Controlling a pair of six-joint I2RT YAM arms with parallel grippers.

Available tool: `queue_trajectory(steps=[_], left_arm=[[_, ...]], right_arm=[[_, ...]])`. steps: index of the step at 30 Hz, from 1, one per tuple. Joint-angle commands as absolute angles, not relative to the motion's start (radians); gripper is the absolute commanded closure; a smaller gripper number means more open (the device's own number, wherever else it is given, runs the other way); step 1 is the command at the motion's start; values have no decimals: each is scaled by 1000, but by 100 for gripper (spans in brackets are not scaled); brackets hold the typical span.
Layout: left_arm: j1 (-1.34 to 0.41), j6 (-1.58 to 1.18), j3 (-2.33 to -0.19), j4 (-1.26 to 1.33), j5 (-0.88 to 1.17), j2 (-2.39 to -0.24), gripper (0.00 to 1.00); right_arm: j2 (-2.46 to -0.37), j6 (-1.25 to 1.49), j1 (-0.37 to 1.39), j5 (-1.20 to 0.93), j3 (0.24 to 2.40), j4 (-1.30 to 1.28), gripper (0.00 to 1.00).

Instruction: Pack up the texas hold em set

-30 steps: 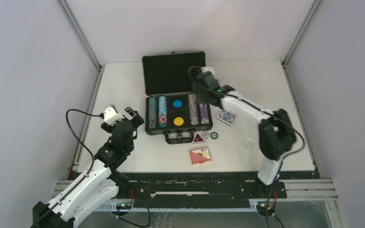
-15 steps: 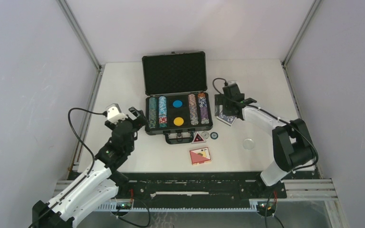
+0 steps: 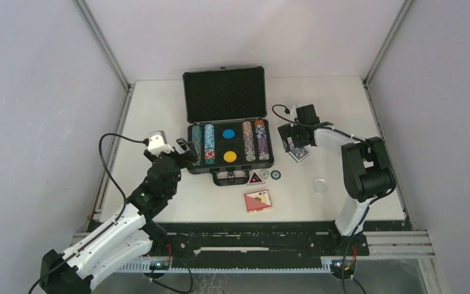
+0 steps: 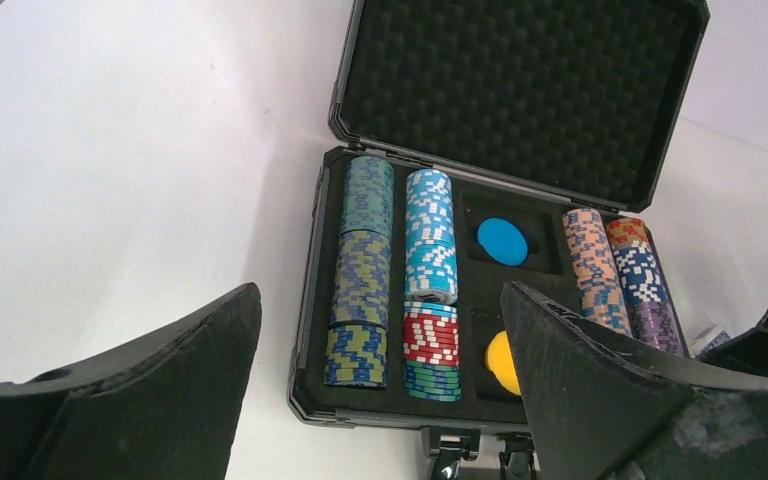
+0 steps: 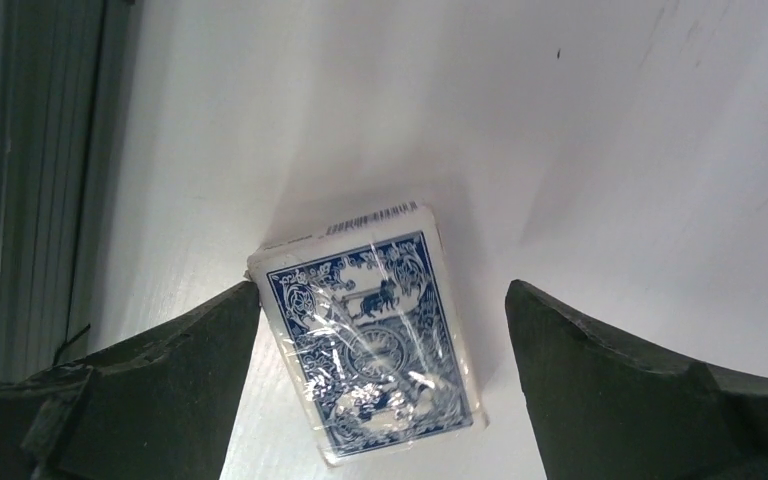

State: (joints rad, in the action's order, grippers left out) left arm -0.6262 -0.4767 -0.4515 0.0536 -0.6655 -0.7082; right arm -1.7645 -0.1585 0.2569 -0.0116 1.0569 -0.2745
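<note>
We find the black briefcase [image 3: 223, 98] open near the middle of the table [image 3: 159, 110], with its foam lid standing up. The rows of poker chips [image 4: 430, 250] already lie in their channels, two rows at the left and two at the right. In the two middle pockets we see a blue disc [image 4: 502, 241] and a yellow disc [image 3: 230, 156].

So the chips look packed, but we judge that a good part is left. The blue deck [image 5: 380, 340] lies flat on the table, just to the right of the case. The red deck [image 3: 257, 201] lies in front of the case. The triangular button [image 3: 256, 178] and two small round buttons [image 3: 270, 174] sit close to the front edge. A pale round thing [image 3: 320, 185] is farther right, and we cannot tell what it is. The lid also is not yet closed.

The right gripper [image 5: 385, 290] hangs over the blue deck with its fingers wide on both sides of it and not pressing it. We think this deck is the step in hand. The left gripper [image 4: 380, 300] is beside the left end of the case, its fingers wide and holding nothing.
</note>
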Motion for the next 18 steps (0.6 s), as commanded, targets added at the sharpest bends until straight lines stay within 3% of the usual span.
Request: queue_trajectory(steps=[1, 11, 12, 16, 18], left_arm=[[-629, -443, -441, 108, -660, -717, 6], [-629, -446, -429, 109, -689, -699, 7], [-629, -446, -429, 109, -689, -699, 7], [-629, -449, -430, 108, -687, -695, 7], [-629, -452, -428, 107, -686, -693, 7]], right_arm=[[-1818, -276, 236, -93, 1117, -320, 0], [-1870, -265, 258, -81, 1157, -459, 2], [-1879, -264, 256, -85, 1171, -487, 9], [-1876, -245, 260, -80, 1187, -505, 52], [-1863, -234, 264, -62, 1188, -505, 64]])
